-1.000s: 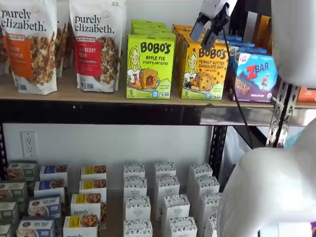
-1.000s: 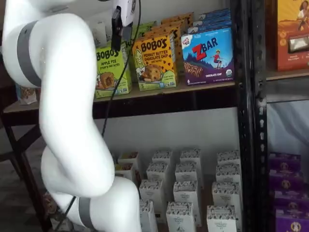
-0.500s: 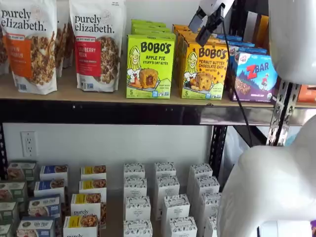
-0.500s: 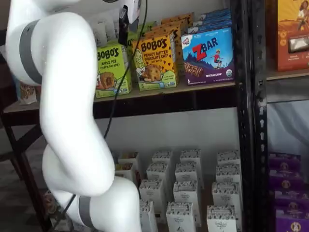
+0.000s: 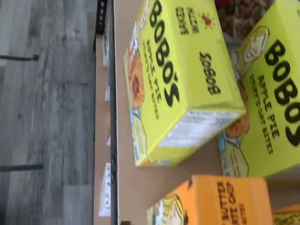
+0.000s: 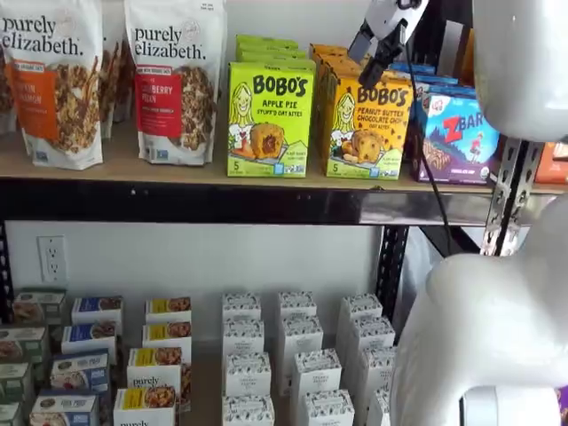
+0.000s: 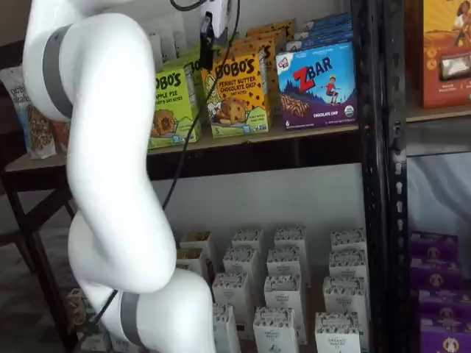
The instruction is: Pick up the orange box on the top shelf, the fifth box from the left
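Top shelf (image 6: 177, 173), left to right: granola bags (image 6: 173, 80), lime-green Bobo's box (image 6: 269, 120), orange box (image 6: 366, 129) at the front edge, ZBar box (image 6: 461, 138). Gripper (image 6: 374, 51) hangs in front of the orange box's upper part, jaws spread wide, holding nothing.

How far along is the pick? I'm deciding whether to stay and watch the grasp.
Done: the arm has brought the gripper up to the top shelf, in front of the upper part of the orange box. In hand: nothing; its fingers stand open and the box sits in its row beside the green Apple Pie box. Left: closing on the box and lifting it out.
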You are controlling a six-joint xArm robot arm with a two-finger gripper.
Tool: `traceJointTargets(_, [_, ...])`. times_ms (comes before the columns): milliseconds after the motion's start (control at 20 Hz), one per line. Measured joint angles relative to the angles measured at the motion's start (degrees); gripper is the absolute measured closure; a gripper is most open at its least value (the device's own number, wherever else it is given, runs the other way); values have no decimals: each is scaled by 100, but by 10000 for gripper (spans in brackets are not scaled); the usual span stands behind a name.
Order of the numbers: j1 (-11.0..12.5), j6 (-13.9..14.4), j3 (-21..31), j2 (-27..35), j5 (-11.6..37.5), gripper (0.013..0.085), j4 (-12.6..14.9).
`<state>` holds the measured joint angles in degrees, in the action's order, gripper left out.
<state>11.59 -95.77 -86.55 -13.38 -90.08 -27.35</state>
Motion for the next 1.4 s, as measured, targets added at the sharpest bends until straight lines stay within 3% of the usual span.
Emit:
traceJointTargets(500, [148,-323,68,230,103,130,275])
traceJointTargets(850, [132,-343,-186,474,-212,130,522])
traceJointTargets(1400, [85,-399,-178,580,-201,130,908])
